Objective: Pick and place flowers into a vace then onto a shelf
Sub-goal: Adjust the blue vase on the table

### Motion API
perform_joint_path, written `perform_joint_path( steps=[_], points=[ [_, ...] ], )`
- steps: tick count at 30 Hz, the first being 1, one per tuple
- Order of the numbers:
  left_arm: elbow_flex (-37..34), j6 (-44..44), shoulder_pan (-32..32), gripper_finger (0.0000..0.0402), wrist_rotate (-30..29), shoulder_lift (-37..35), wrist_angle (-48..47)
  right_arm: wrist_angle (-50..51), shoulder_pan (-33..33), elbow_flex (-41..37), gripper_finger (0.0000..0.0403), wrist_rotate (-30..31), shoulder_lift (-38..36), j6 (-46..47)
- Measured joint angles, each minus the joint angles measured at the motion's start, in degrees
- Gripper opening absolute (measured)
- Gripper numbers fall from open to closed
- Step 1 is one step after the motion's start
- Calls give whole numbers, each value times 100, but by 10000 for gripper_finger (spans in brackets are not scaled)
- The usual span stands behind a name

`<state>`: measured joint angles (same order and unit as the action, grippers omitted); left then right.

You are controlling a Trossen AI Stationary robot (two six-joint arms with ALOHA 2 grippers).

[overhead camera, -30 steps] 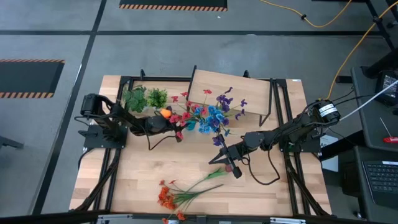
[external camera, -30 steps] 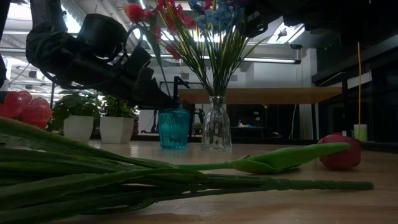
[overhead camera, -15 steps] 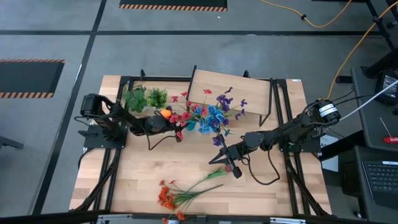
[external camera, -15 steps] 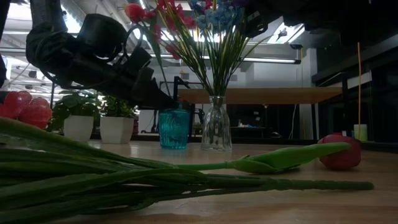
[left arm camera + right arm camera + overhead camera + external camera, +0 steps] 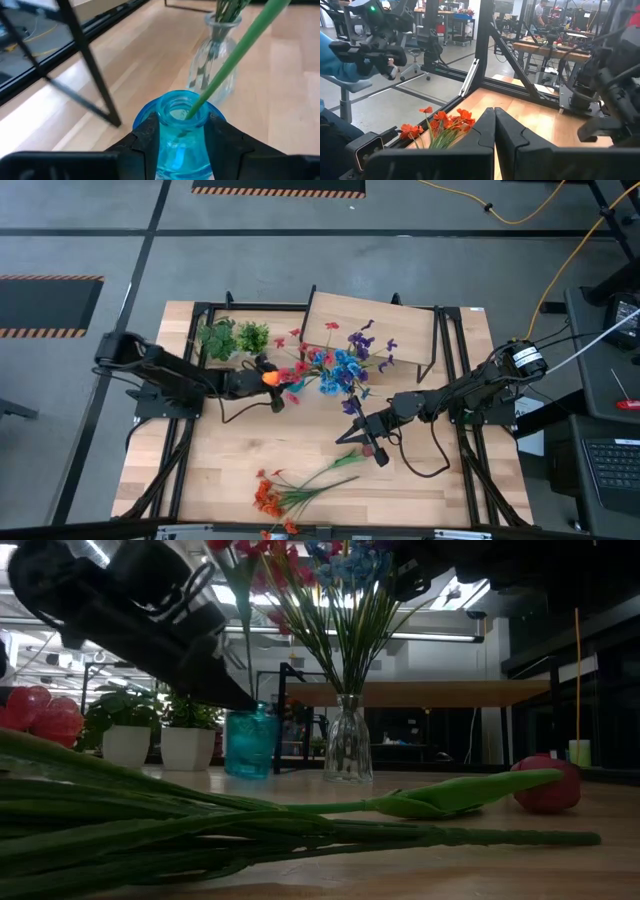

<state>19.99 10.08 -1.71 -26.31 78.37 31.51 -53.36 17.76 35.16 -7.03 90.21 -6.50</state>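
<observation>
My left gripper [image 5: 268, 386] holds a blue glass vase [image 5: 250, 743] left of a clear glass vase [image 5: 348, 740]. An orange tulip [image 5: 268, 377] stands in the blue vase, and its green stem [image 5: 235, 50] leans out of the vase's mouth. The clear vase holds a bunch of red, blue and purple sprays [image 5: 335, 368]. Behind it stands the shelf [image 5: 385, 320]. My right gripper [image 5: 362, 438] is shut on nothing over the middle of the table. An orange flower spray [image 5: 285, 492] lies flat near the table's near edge. My left gripper [image 5: 182, 125] pinches the blue vase's neck [image 5: 182, 137], just under the rim, between its two fingers [image 5: 147, 132]. They come from the table's left, close to level. The vase is upright. I cannot tell whether its base touches the table.
Two leafy potted plants [image 5: 232, 338] stand at the far left, behind my left arm. Black frame posts [image 5: 90, 70] rise along the table's sides. Green stems and a red bloom [image 5: 548, 783] lie close to the low camera. Bare boards [image 5: 440, 480] lie at the near right.
My left arm has drawn back, and its gripper has carried the blue vase with the tulip a short way toward the table's near edge and left, away from the clear vase. The vase has stayed upright.
</observation>
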Motion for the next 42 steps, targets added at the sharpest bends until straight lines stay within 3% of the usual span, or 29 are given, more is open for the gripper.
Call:
perform_joint_path(
  steps=[5,16,27,36,42],
  points=[
    [0,132,-251,114,-431,-420,-681,0,0,0,4,0,0,1],
    [0,370,-343,82,-621,-531,-863,-41,0,0,4,-1,0,2],
    [18,648,-353,78,-75,-540,-1119,-50,-1,0,4,0,0,4],
    [22,524,-361,93,-104,-627,-1265,-52,0,0,4,0,0,4],
    [4,284,-399,96,-123,-1080,-1542,-52,-1,0,4,0,0,5]
  ],
)
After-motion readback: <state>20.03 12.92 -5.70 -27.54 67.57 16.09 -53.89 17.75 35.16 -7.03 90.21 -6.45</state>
